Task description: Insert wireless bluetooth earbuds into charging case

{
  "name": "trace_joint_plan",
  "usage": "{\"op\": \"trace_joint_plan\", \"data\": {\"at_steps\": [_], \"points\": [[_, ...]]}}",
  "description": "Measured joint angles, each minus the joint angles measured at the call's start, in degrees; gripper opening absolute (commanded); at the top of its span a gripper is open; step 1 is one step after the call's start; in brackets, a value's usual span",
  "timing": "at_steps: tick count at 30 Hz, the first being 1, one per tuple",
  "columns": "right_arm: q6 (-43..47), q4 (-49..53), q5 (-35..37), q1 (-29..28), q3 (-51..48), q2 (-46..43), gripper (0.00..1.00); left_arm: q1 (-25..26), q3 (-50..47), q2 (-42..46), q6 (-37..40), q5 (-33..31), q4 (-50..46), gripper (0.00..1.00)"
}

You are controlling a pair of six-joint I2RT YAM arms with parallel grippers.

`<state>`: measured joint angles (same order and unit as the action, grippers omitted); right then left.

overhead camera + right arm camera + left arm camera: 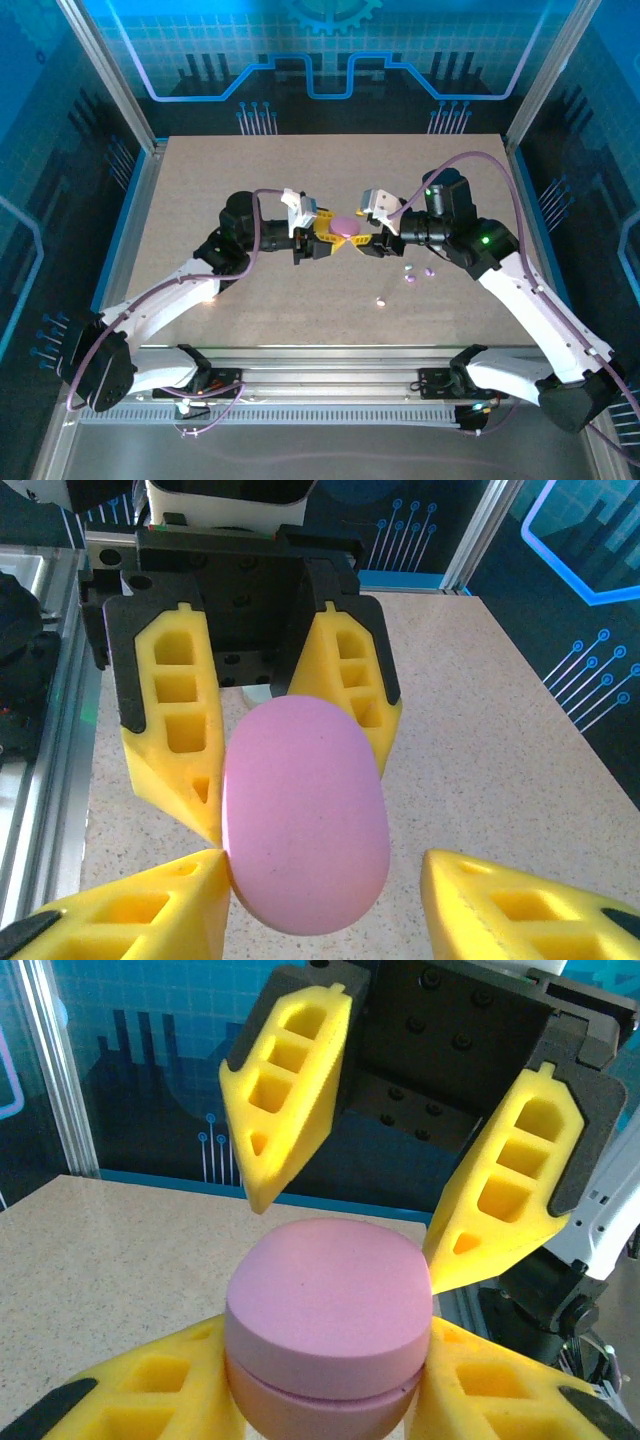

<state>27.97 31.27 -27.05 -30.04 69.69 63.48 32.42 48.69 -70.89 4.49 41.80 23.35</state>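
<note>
A pink oval charging case (347, 224), its lid down, is held above the table's middle. My left gripper (328, 236) is shut on it. The left wrist view shows the case (325, 1310) squeezed between my two yellow fingers (150, 1390). My right gripper (368, 238) faces it from the other side and is open. In the right wrist view, its left finger (150, 905) touches the case (305, 810) and the other finger stands apart. Several tiny earbuds lie on the table to the right: a purplish one (429, 271), another (410, 281), and a pale one (381, 301).
The speckled tabletop (230, 180) is framed by aluminium rails, with a blue rim on the left (128, 205). Purple cables loop over both arms. The right arm's forearm (520, 280) passes just right of the earbuds.
</note>
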Motion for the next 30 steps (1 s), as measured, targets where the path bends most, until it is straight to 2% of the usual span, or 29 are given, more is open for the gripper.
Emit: {"op": "trace_joint_plan", "data": {"at_steps": [24,30], "points": [[-5.1,-1.8,-1.9,1.2,0.0,-0.3,0.5,0.0,1.3,-0.1,1.9,-0.2,-3.2,0.38],[-5.5,-3.9,-0.3,1.6,0.0,-0.2,0.44,0.8,1.4,-0.2,1.9,1.6,-3.6,0.38]]}}
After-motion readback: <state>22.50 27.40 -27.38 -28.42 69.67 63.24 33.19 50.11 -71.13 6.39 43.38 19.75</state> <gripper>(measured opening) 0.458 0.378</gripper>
